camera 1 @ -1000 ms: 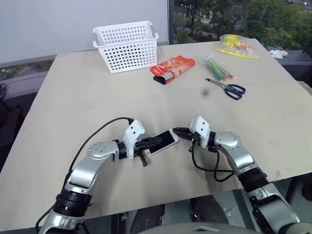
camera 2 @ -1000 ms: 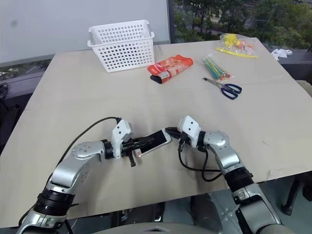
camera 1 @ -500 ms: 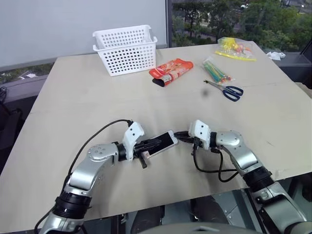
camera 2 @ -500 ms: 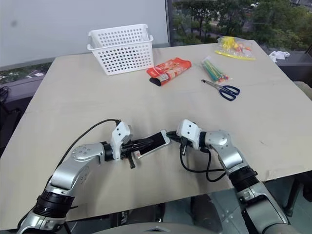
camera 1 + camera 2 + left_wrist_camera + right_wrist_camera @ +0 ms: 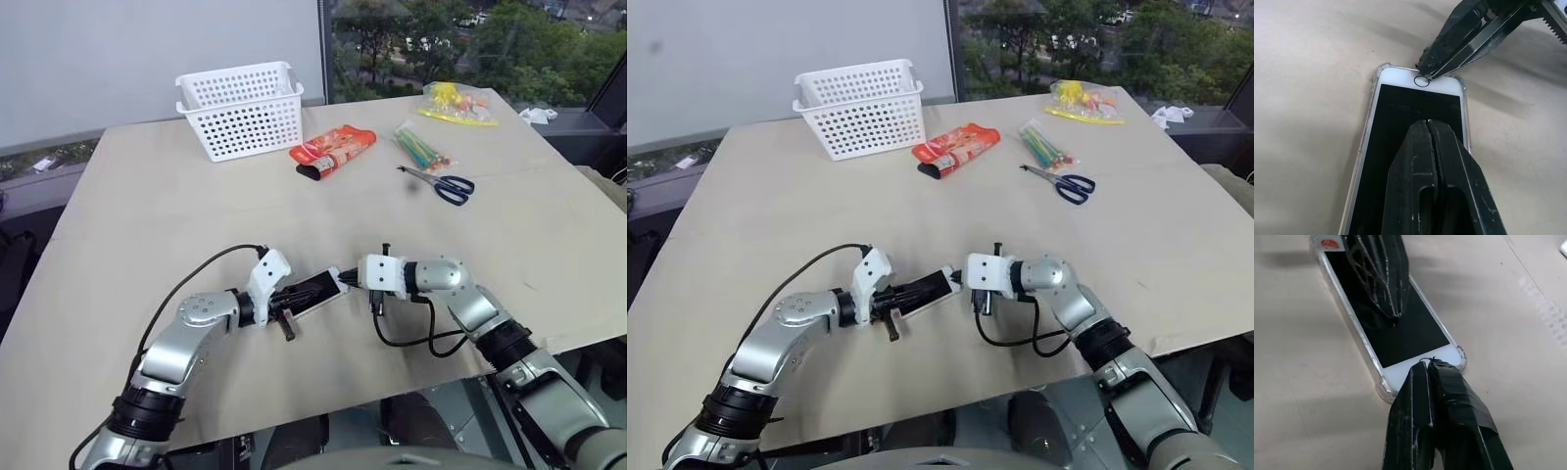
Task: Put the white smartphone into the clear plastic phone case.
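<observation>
Both arms reach in from the bottom of the head view and meet low and centre on the bench (image 5: 147, 196). The left pincer (image 5: 1428, 128) has its fingers pressed together flat, lying over the black screen of the white smartphone (image 5: 1415, 105). The right pincer (image 5: 1426, 366) comes from the opposite end, fingers also closed tight with nothing between them, tips resting at the home-button end. A loose black cable loops under the right wrist, and another arcs over the left.

The phone lies flat on the bench between the two pincers, and it looks like it's already sitting inside the clear plastic phone case (image 5: 1382, 386); you can see the transparent rim and bumpy rounded corners around the white edge, though I can't swear every corner is seated.

Further up the frame, well away: a white perforated basket (image 5: 242, 111) at upper left, a red-orange snack packet (image 5: 333, 149), blue-handled scissors (image 5: 443, 183), a bundle of coloured sticks (image 5: 421, 147) and a clear bag of yellow stuff (image 5: 456, 102) at upper right. Bench surface is plain matte beige.
</observation>
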Robot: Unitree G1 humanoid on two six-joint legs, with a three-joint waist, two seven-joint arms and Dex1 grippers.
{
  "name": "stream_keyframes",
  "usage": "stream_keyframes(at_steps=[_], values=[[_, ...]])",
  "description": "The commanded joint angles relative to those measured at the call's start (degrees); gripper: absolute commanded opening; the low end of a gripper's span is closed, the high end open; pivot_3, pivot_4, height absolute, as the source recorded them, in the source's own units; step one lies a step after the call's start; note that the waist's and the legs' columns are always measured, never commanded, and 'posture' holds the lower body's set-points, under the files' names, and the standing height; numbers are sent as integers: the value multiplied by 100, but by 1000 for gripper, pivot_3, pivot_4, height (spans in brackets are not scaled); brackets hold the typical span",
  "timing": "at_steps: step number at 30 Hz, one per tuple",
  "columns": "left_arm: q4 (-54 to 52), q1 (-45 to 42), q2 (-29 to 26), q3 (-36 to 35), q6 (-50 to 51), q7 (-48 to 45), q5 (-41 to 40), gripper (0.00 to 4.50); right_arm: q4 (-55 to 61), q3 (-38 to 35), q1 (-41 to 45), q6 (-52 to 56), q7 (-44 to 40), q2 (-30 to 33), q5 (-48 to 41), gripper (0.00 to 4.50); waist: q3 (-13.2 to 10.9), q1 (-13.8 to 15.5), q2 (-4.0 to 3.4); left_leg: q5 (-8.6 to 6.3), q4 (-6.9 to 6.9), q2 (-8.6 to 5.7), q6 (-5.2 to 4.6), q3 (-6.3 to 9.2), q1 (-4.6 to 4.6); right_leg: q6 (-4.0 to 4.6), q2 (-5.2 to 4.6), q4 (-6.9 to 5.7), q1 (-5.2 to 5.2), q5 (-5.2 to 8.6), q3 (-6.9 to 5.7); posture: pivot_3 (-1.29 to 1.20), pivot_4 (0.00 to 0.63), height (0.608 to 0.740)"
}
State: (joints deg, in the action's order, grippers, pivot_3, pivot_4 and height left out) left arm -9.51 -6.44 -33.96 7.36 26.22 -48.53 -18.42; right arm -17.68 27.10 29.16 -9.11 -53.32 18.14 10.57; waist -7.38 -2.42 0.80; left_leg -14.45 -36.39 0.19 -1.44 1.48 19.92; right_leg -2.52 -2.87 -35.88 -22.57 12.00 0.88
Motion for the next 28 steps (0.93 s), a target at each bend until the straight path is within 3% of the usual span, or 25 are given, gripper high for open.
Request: stream_keyframes(at_steps=[1,6,9,15,18,25,28], values=[[35,119,-6,24,69,11,52,0,-450,156,-462,197,-114,-189,-166,58,-1,1,3,0,3,4,0,1,-2,3,2,0,0,2,-1,0,150,740],[-203,271,52,-406,-8,68,-265,0,476,-980,-883,548,-349,-407,-1821,58,-43,11,-7,-2,11,14,4,7,30,16,11,1,-24,11,-7,0,150,740],[-418,420,69,-811,-13,91,-573,0,1111,-1594,-1042,1044,-289,-370,-2642,58,-83,12,-5,-1,6,14,5,5,126,26,13,-4,-113,-15,-6,0,150,740],[-482,863,-262,-1434,-85,34,-685,0,1731,-2413,-1420,1758,-310,244,-3372,58,-138,75,5,-2,-8,10,7,15,192,16,4,2,-162,-22,-22,0,150,740],[-403,1311,-492,-1753,-251,-35,-612,835,1695,-2692,-1943,1796,-689,969,-3364,900,-141,144,7,-5,-8,7,10,12,194,19,0,9,-161,-18,-25,0,150,740],[-482,2093,-674,-2151,-682,-121,-513,4270,1315,-2951,-2297,1344,-1152,1710,-3250,4377,-182,109,13,-8,-10,13,13,-19,180,16,6,8,-161,8,-3,0,150,740],[-520,2271,-703,-2149,-812,-68,-400,4464,1222,-2975,-2316,1265,-1273,1812,-3270,4500,-184,116,14,-8,-17,19,13,-15,178,20,14,0,-160,5,-8,0,150,740]])
